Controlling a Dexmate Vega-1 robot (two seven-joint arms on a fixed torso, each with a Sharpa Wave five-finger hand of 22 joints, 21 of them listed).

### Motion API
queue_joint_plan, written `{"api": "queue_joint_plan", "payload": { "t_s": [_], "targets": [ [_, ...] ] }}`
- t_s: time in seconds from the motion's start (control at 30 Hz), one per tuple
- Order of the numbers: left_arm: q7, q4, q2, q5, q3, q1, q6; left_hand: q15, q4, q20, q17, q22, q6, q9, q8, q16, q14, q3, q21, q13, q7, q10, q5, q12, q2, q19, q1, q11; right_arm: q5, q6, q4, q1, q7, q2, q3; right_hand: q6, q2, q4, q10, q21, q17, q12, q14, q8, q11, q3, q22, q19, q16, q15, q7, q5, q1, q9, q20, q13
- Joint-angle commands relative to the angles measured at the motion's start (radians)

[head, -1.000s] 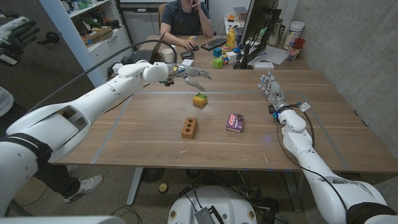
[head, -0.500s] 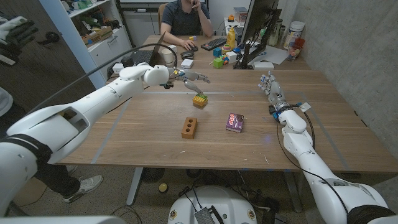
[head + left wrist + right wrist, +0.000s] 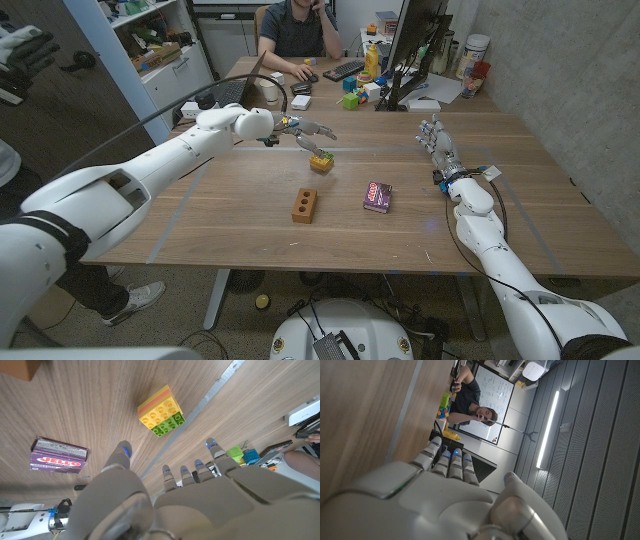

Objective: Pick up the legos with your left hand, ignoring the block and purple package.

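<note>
As its open left hand [image 3: 305, 130] hovers just above the yellow, green and orange stack of plastic legos [image 3: 321, 161] on the wooden table [image 3: 250, 215], the reach appears under way; next, fingers must descend and close around the stack.

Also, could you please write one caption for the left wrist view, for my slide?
Left hand, fingers apart, hovers over the yellow-and-green legos; the purple package lies nearby.
</note>
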Motion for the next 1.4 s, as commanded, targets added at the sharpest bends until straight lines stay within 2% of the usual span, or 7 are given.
{"api": "queue_joint_plan", "payload": {
  "t_s": [0.03, 0.7, 1.03, 1.4],
  "targets": [
    [0.011, 0.118, -0.046, -0.007, 0.044, -0.042, -0.045, 0.007, -0.003, -0.002, 0.003, 0.003, -0.006, 0.002, 0.006, 0.007, 0.002, -0.005, 0.004, 0.002, -0.004, -0.007, 0.011, 0.007, 0.002, 0.012, 0.015, 0.003, -0.003, -0.003, -0.02, -0.01, -0.018, -0.003, -0.003, 0.004, -0.009, 0.002, 0.004, 0.009, 0.003, 0.005, 0.001, 0.001, -0.002, -0.005, 0.002, 0.014, 0.004, 0.006, -0.009, 0.005, 0.001, 0.003, -0.001, 0.005],
    [0.026, 0.236, -0.095, 0.008, 0.117, -0.101, -0.079, 0.013, -0.001, -0.001, 0.003, 0.003, 0.001, 0.003, 0.012, 0.013, 0.026, -0.016, 0.007, 0.002, -0.003, 0.006, 0.02, 0.012, 0.001, 0.028, 0.043, 0.011, -0.004, 0.003, 0.008, 0.004, -0.025, -0.003, -0.007, 0.006, -0.011, 0.0, 0.005, 0.009, 0.003, 0.005, 0.003, 0.002, -0.001, -0.008, 0.002, 0.015, 0.004, 0.005, -0.009, 0.007, 0.002, 0.003, 0.0, 0.005],
    [0.02, 0.26, -0.106, 0.01, 0.145, -0.114, -0.081, 0.016, -0.001, -0.003, 0.003, 0.004, 0.004, 0.004, 0.013, 0.011, 0.026, -0.019, 0.007, 0.002, -0.003, 0.005, 0.023, 0.011, 0.004, 0.031, 0.053, 0.011, -0.001, 0.01, 0.022, 0.01, -0.02, 0.0, -0.004, 0.006, -0.012, -0.001, 0.006, 0.008, 0.003, 0.005, 0.002, 0.002, -0.002, -0.009, 0.002, 0.015, 0.003, 0.006, -0.01, 0.008, 0.003, 0.003, 0.0, 0.005],
    [0.035, 0.257, -0.107, 0.031, 0.167, -0.118, -0.08, 0.018, -0.002, -0.01, 0.003, 0.004, 0.014, 0.004, 0.016, 0.014, 0.051, -0.019, 0.015, 0.002, -0.003, 0.027, 0.032, 0.018, 0.025, 0.061, 0.098, 0.024, -0.001, 0.018, 0.038, 0.02, -0.014, 0.001, -0.001, 0.013, -0.015, -0.003, 0.012, 0.008, 0.003, 0.008, 0.005, 0.004, -0.002, -0.011, 0.002, 0.015, 0.004, 0.005, -0.008, 0.009, 0.004, 0.003, 0.0, 0.005]
  ]
}}
